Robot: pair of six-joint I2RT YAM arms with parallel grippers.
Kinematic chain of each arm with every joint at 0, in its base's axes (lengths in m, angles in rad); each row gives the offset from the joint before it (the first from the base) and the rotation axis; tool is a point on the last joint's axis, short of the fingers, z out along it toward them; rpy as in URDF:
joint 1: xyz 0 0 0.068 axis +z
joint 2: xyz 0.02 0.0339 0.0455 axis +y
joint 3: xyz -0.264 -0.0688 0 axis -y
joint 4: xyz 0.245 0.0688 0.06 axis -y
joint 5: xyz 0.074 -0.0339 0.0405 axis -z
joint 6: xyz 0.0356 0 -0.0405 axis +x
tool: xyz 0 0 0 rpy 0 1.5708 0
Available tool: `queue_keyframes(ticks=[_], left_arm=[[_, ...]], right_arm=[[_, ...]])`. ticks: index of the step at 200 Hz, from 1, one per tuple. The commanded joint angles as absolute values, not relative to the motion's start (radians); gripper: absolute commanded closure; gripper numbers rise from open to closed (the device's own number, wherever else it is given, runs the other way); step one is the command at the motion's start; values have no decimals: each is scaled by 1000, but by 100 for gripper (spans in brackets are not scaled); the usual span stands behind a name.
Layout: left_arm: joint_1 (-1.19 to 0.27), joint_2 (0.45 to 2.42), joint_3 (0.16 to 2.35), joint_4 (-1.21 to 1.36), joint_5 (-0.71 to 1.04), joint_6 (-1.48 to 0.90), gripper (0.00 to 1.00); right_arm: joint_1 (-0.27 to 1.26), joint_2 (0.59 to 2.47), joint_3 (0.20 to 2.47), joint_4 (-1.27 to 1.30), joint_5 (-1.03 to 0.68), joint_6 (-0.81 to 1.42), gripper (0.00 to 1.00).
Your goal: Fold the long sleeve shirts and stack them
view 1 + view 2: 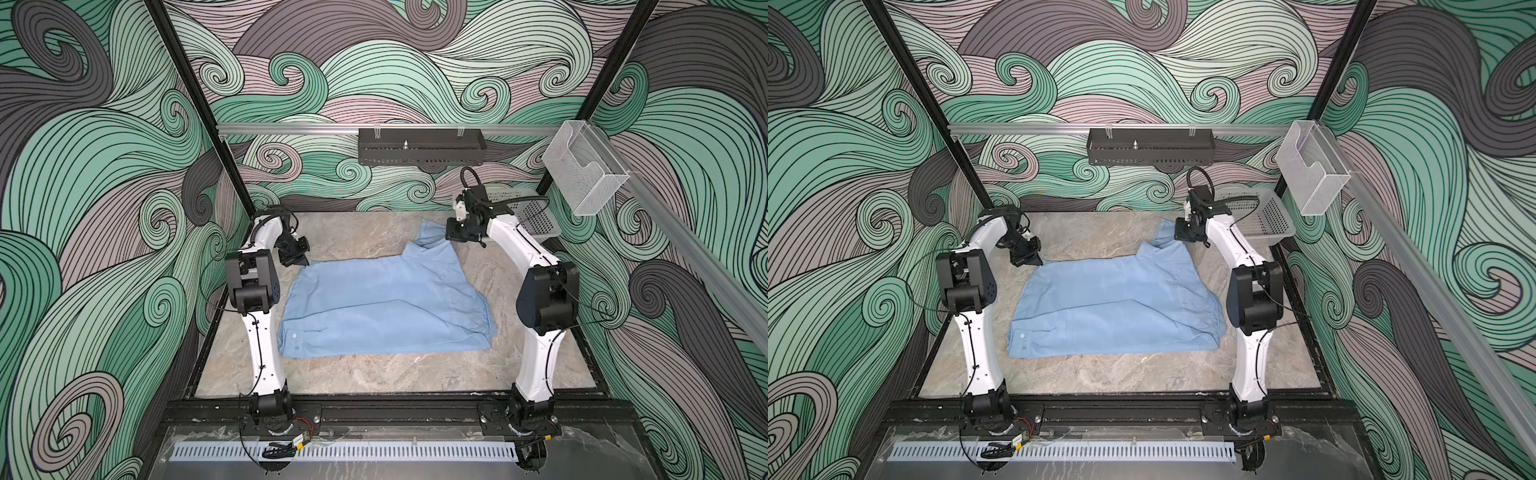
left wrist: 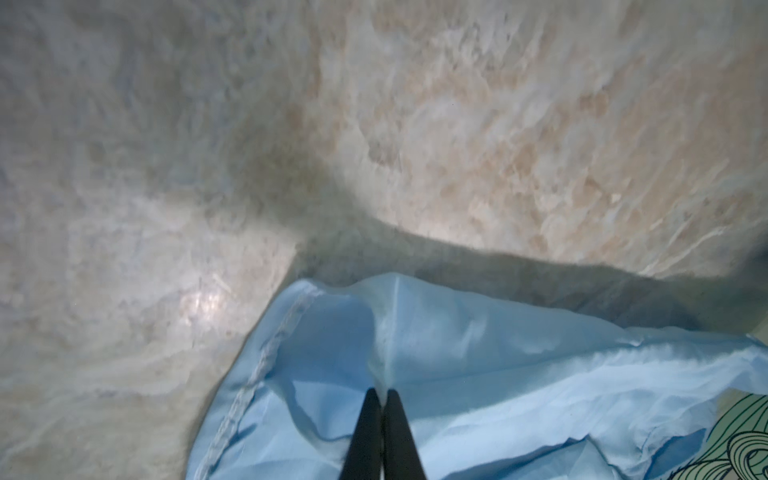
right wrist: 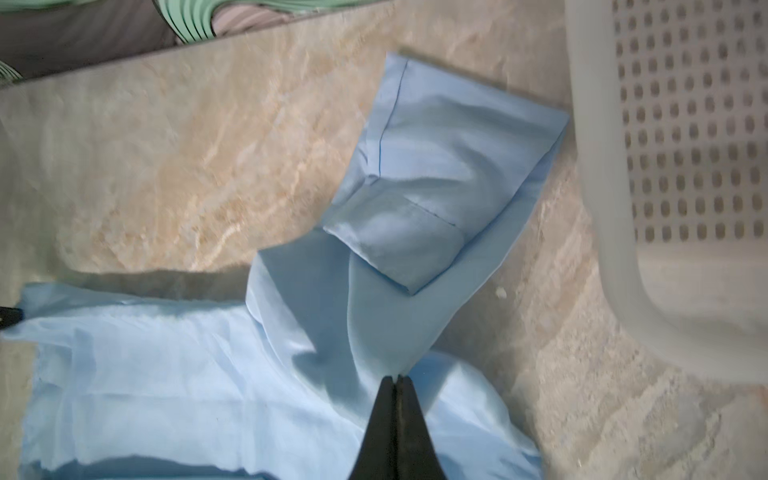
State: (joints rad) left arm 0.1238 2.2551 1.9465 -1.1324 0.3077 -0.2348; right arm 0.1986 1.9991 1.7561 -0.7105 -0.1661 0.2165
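Two matching arms: the left arm and right arm have glossy white tapered shells joined by chunky matte black joint housings. Thin black cables run along the white shells, with small dark screws dotted beside them. Slim black jaws taper to narrow points.

The right tool pinches a fold of the light blue shirt; its sleeve end lies just beside the pale basket.
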Motion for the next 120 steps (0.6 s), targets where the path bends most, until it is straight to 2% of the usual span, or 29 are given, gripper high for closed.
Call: queue_keyframes(ticks=[1,67,120], left_arm=[[132,2134,1864,-1090,310,-222,100],[130,1882,1538,-1014,297,-238,100],[121,1730,1345,-983,222,-271,100]], right_arm=[[199,1905,1624,-631,-183,201,100],[216,1674,1314,-572,-199,212,100],[257,1486,1130,-597,-140,218,100]])
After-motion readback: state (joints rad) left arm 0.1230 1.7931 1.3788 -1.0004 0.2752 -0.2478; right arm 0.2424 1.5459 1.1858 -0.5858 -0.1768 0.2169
